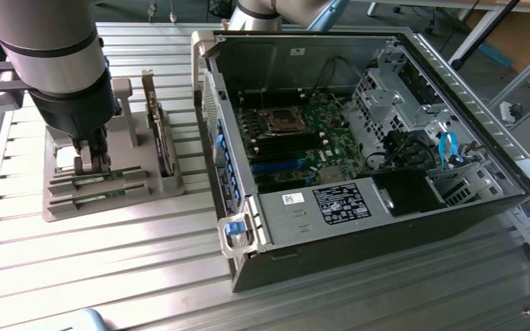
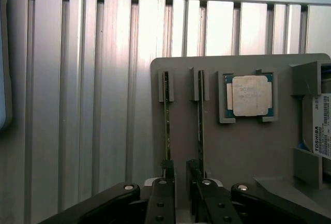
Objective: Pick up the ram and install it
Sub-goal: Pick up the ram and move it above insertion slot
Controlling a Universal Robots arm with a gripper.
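gripper (image 1: 91, 165) (image 2: 180, 167) is low over the grey holder (image 1: 63, 214), well apart from the open pc case (image 1: 357, 227) on the exterior view's right. 2 ram sticks sit on edge in the holder's slots, side by side: first ram stick (image 2: 166, 115) and second ram stick (image 2: 200, 115). jaws are parted by a narrow gap with bare holder plate showing through it, nothing gripped. 1 fingertip (image 2: 167, 168) sits over the end of the first ram stick, the other just beside the second. cpu (image 2: 251, 95) lies flat in its pocket beside the sticks. expansion card (image 1: 162, 138) stands upright in the holder. motherboard (image 1: 325, 148) lies inside the case.
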